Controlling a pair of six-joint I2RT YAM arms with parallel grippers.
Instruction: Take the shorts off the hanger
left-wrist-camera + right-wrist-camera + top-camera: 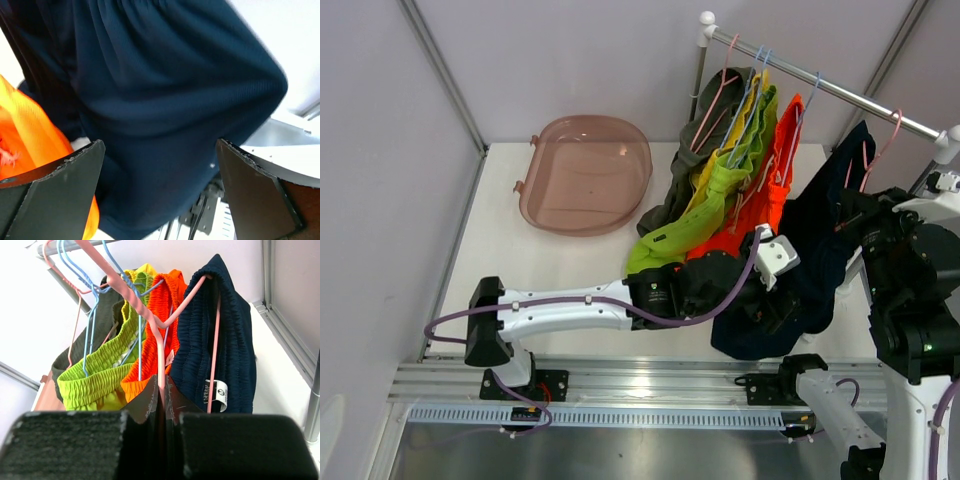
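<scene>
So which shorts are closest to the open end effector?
The navy blue shorts, right before the left end effector; the orange pair sits aside.

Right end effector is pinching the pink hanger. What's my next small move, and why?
Probably close the left end effector on the navy shorts: its fingers stand open with the fabric between them, while the right end effector is shut on the pink hanger, bracing it.

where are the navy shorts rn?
Top view, right side: the navy shorts hang on the pink hanger near the rail end, right of the orange shorts, lower fabric inside the open left end effector.
</scene>
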